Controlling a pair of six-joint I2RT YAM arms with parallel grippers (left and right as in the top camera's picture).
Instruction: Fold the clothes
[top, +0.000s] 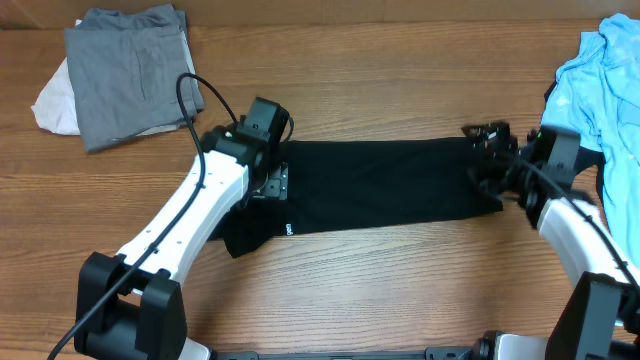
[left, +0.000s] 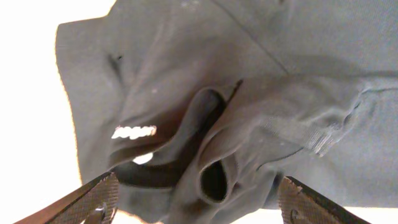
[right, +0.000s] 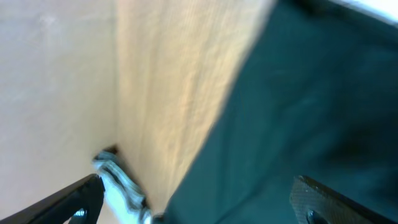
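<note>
The black shirt (top: 385, 185) lies mid-frame on the counter (top: 400, 290) as 1 long band, its long axis running left-right. The left end effector (top: 272, 182) and right end effector (top: 485, 165) sit spread over its short ends, seemingly pinching nothing. Wood shows along both long edges. A grey garment (top: 130, 70) lies upper left and a light blue garment (top: 605, 80) upper right.

a: what's the setting?
b: a wooden table (top: 400, 90), mid-brown, with the grain running side to side in the overhead view.
a: anything around the table?
b: the tabletop fills nearly the whole overhead view.
a: and the light?
b: even from above, with only soft shadows on the table. in the left wrist view the table washes out to white. in the right wrist view it's pale tan and blurred.
</note>
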